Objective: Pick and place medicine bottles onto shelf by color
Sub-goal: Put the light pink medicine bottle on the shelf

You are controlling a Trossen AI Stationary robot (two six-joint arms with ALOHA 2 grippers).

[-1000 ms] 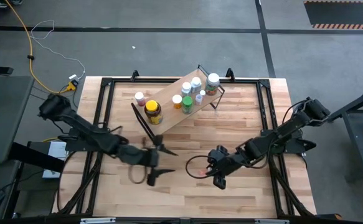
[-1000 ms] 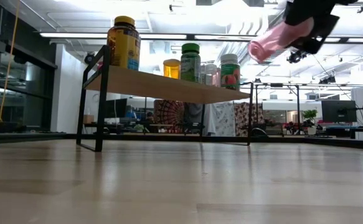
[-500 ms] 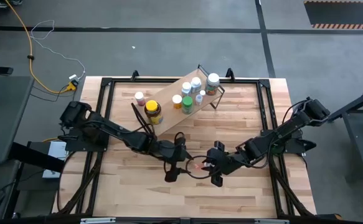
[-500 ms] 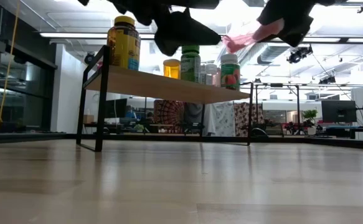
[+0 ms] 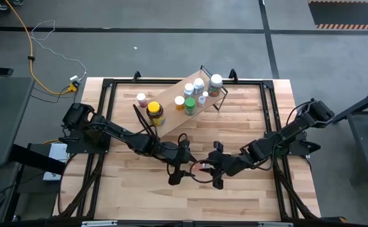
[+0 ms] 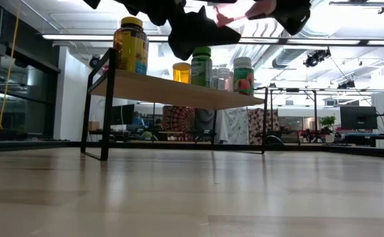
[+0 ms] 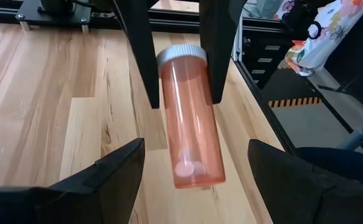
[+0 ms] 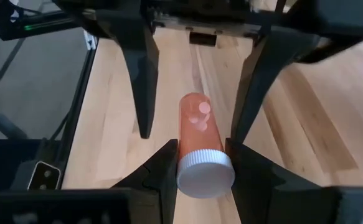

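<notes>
A translucent orange bottle with a white cap is held in the air over the table's middle by my right gripper, which is shut on it. It also shows in the high view. My left gripper is open. Its fingers stand on either side of the bottle's base end without touching it, facing the right gripper. The light-wood shelf stands at the far middle. It carries an amber jar with a yellow lid, a green bottle and white bottles. My right gripper pinches the bottle at its cap end between its two fingers, one on each side. The fingers come about level from the table's right and lie along the bottle. The bottle is lifted clear of the table, its base end pointing toward the left gripper.
A white-capped pink bottle stands by the shelf's far left end. The shelf's black wire legs stand on the tabletop. A black frame runs along the table's edges. Bare wood lies near the front edge.
My left gripper has swung from the near left toward the table's middle and now faces the right gripper, its open fingers around the bottle's base end. My right gripper has carried the bottle a little toward the left gripper.
</notes>
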